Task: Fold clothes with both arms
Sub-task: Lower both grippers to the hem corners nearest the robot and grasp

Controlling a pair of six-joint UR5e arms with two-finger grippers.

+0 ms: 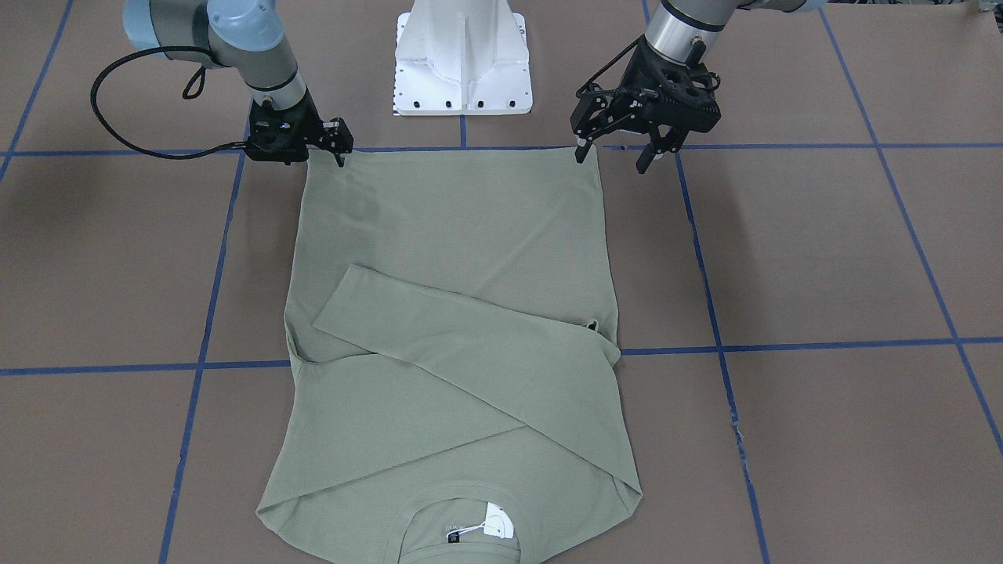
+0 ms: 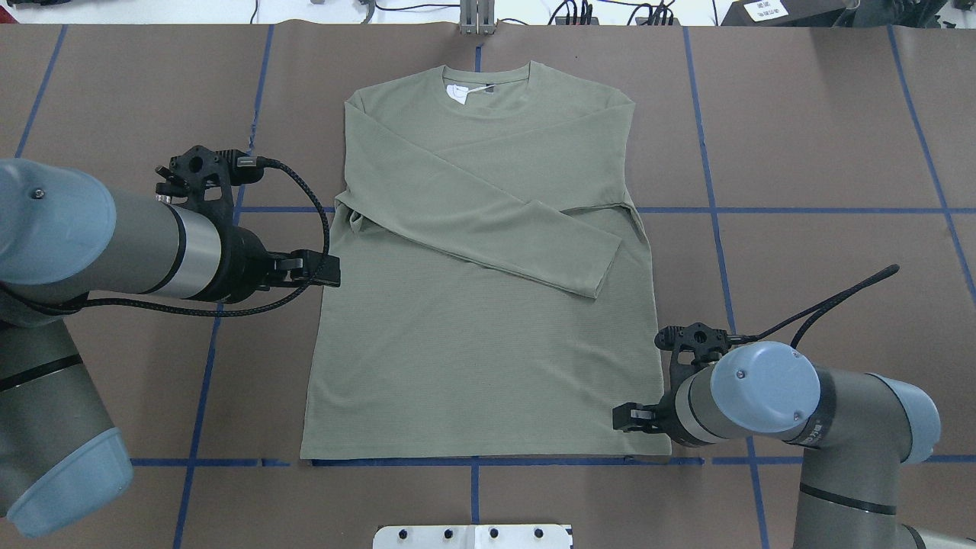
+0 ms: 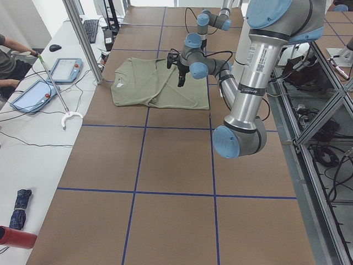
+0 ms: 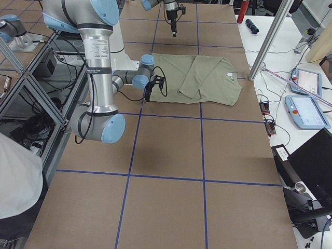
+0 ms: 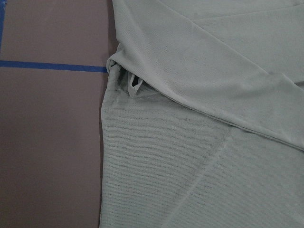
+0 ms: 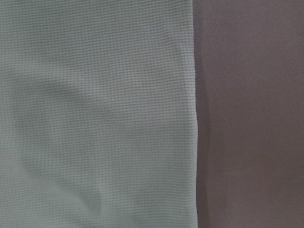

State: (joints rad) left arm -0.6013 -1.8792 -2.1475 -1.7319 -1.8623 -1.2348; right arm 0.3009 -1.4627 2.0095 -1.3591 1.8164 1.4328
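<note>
The sage-green shirt lies flat on the brown table, collar and white tag away from the robot. Both sleeves are folded across the chest. My left gripper is open and hangs above the shirt's left side edge; its wrist view looks down on the armpit fold. My right gripper sits low at the hem's right corner, beside the shirt's side edge. Its fingers are seen edge-on, and they are open.
The white pedestal base stands just behind the hem. Blue tape lines cross the table. A side bench holds tablets, and a person's arm rests there. A metal post stands by the collar end.
</note>
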